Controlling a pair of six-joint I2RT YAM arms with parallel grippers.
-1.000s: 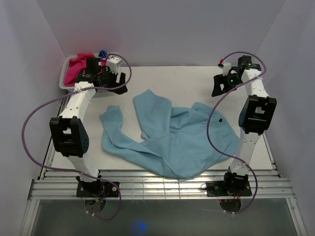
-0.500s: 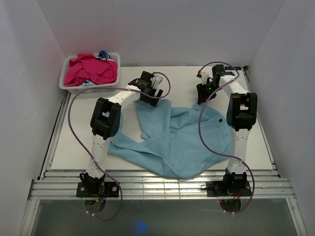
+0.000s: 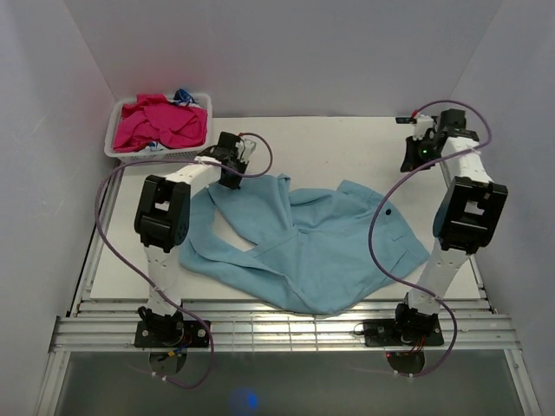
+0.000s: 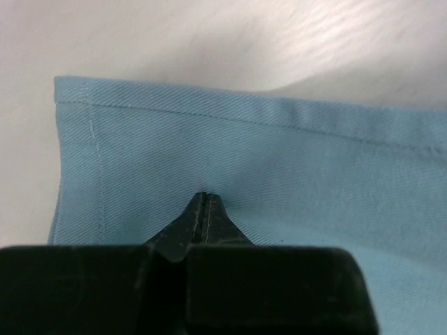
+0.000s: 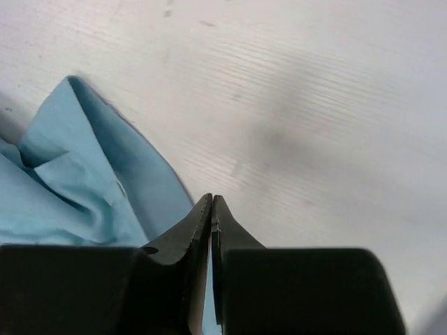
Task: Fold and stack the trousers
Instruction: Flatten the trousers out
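Note:
The light blue trousers lie crumpled across the middle of the white table, legs pointing to the far left. My left gripper is at the end of the upper leg. In the left wrist view its shut tips pinch the fabric just inside the stitched hem, near the leg's corner. My right gripper hangs at the far right, off the cloth. In the right wrist view it is shut over bare table, nothing gripped, with a trouser edge lying to its left.
A white basket holding magenta garments stands at the far left corner, close behind the left gripper. White walls close in the table on three sides. A slatted metal ledge runs along the near edge by the arm bases.
Both grippers have gone from open to shut. The left gripper moved left and the leg end shifted left with it. The right gripper swung out to the far right, away from the trousers.

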